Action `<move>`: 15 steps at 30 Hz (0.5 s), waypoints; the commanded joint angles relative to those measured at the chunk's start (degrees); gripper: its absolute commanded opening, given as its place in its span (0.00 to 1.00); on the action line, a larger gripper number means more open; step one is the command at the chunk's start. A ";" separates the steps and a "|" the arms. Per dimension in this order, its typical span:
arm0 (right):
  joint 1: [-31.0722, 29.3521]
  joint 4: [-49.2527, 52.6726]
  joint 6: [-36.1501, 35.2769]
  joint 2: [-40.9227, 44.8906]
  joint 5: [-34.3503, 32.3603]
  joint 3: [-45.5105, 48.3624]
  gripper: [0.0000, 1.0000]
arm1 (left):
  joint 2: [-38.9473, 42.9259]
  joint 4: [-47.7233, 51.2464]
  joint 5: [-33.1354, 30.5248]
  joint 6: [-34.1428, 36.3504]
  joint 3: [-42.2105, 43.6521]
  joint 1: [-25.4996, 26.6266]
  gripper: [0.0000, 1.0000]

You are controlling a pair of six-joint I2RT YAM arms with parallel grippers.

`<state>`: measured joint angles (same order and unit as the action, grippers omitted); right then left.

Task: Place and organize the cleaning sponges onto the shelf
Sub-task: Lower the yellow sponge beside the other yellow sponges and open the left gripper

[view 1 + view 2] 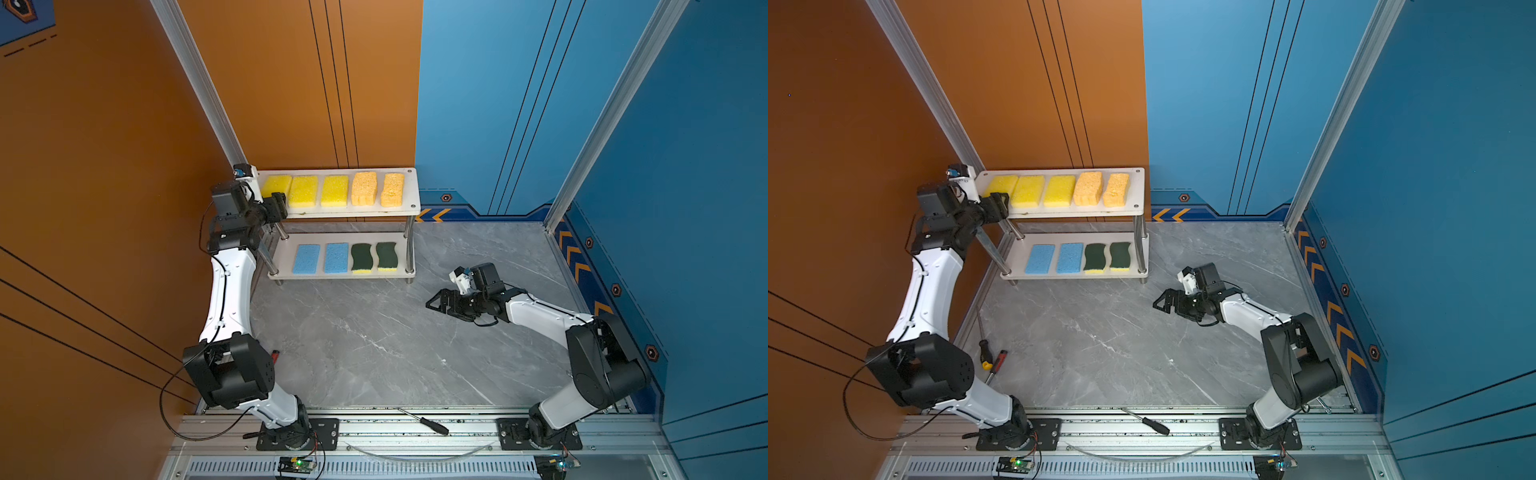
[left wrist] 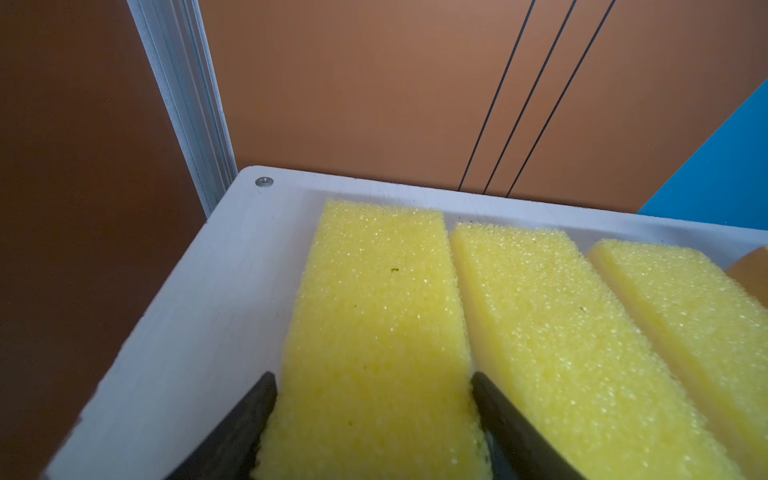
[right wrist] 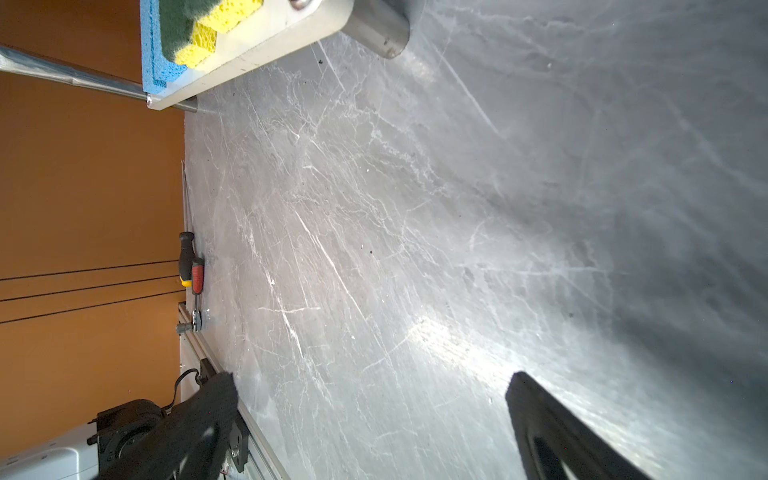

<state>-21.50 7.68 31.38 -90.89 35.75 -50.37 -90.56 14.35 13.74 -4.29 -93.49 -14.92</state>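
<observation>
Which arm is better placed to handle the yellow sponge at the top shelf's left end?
Probably the left: the left gripper straddles that yellow sponge on the shelf. The right gripper hangs open over the table, well away.

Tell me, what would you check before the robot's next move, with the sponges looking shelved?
1. Leftmost yellow sponge lying on the top board: ok.
2. Left fingers free of that sponge: cannot tell; they flank it closely.
3. Shelf holding all nine, five above, four below: ok.
4. Same kinds side by side: ok.
5. Right fingers open and empty above the table: ok.
</observation>
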 commanded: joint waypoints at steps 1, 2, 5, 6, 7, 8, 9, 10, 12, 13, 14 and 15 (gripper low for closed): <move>0.49 -0.90 0.26 1.64 -1.24 0.77 1.00 | -0.58 -0.73 -0.38 -0.36 0.81 0.42 0.73; 0.49 -0.82 0.26 1.62 -1.26 0.79 1.00 | -0.61 -0.79 -0.33 -0.49 0.86 0.42 0.73; 0.58 -0.81 0.24 1.70 -1.12 0.82 1.00 | -0.73 -0.99 -0.36 -0.54 1.11 0.42 0.73; 0.66 -0.79 0.22 1.70 -1.14 0.79 1.00 | -0.73 -1.06 -0.37 -0.68 1.12 0.42 0.73; 0.67 -0.74 0.26 1.71 -1.09 0.80 1.00 | -0.80 -1.14 -0.36 -0.79 1.21 0.42 0.73; 0.75 -0.81 0.18 1.79 -1.11 0.78 1.00 | -0.75 -1.20 -0.31 -0.86 1.25 0.50 0.73; 0.80 -0.82 0.17 1.85 -1.12 0.74 1.00 | -0.75 -1.23 -0.24 -0.87 1.36 0.50 0.73; 0.84 -0.72 0.16 1.78 -1.05 0.67 1.00 | -0.76 -1.34 -0.20 -0.93 1.43 0.57 0.73; 0.93 -0.64 0.17 1.87 -0.95 0.71 1.00 | -0.59 -1.37 -0.20 -0.94 1.52 0.58 0.74; 0.93 -0.49 0.01 1.87 -0.94 0.60 1.00 | -0.45 -1.39 -0.17 -1.05 1.64 0.67 0.75; 0.93 -0.53 0.07 1.86 -1.00 0.57 1.00 | -0.33 -1.58 -0.12 -1.04 1.73 0.76 0.76; 0.93 -0.51 0.09 1.90 -0.95 0.61 1.00 | -0.31 -1.63 -0.10 -0.95 1.74 0.77 0.76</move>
<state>-20.93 7.66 31.38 -90.85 35.75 -50.24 -90.56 12.93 13.72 -4.36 -92.90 -14.70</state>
